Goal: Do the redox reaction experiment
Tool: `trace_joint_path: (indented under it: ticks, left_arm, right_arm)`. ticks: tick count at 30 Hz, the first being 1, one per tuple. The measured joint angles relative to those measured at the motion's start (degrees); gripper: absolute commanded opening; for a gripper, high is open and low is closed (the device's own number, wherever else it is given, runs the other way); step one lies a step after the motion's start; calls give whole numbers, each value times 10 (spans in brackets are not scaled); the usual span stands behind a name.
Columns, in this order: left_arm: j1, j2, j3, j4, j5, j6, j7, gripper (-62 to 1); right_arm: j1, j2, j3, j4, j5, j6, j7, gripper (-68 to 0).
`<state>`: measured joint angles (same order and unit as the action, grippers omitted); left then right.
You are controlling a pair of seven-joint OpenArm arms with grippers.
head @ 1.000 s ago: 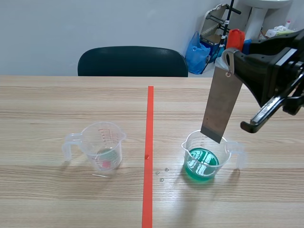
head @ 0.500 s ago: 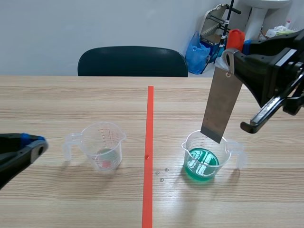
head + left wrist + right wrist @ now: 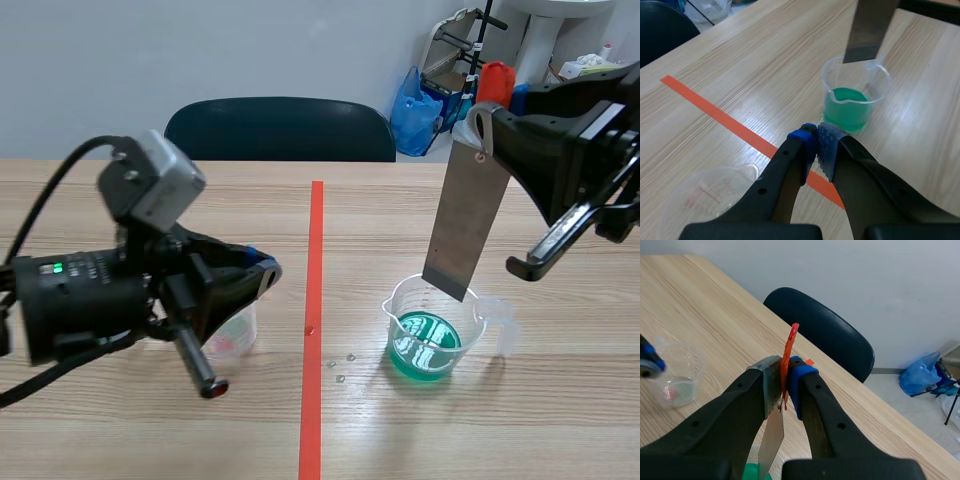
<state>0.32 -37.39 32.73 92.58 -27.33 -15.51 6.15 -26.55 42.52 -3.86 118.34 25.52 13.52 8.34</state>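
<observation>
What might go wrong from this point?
The metal strip hangs tilted from the right jaws over the measuring cup of green liquid. Lowered off-centre, it may catch the rim and tip the cup.
The left arm sits low over the near-empty measuring cup and may knock it.

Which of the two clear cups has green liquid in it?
The cup under the hanging metal strip; the other cup holds only a pinkish trace.

The left arm [image 3: 90, 295] is black; a grey camera box [image 3: 150, 185] sits atop it, a black cable [image 3: 60, 165] loops beside the box, and green lights [image 3: 57, 268] glow below the box.
</observation>
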Motion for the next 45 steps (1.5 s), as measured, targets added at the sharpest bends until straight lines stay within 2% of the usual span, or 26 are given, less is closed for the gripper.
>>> trace_joint_path:
  ticks: [4,7,9,12,16,25,28,45]
  left_arm:
    - [-81,53,59,-79,-2,1,28,-582]
    - [-120,86,93,-118,-28,-2,47,-582]
    - [-141,106,112,-138,-30,-2,50,-582]
    - [-169,134,128,-161,-49,-7,53,-582]
    - [-197,160,132,-174,-51,-8,73,-582]
    - [-211,171,137,-176,-57,-25,87,-582]
    - [-211,170,137,-176,-68,-47,99,-582]
    - [-211,170,137,-176,-72,-47,99,-582]
  right_arm:
    - [0,0,0,0,0,0,0,-662]
    - [0,0,0,0,0,0,0,-662]
    - [0,0,0,0,0,0,0,-662]
    - [0,0,0,0,0,0,0,-662]
    - [0,0,0,0,0,0,0,-662]
    - [0,0,0,0,-2,0,0,-662]
    - [0,0,0,0,-2,0,0,-662]
    - [0,0,0,0,-2,0,0,-662]
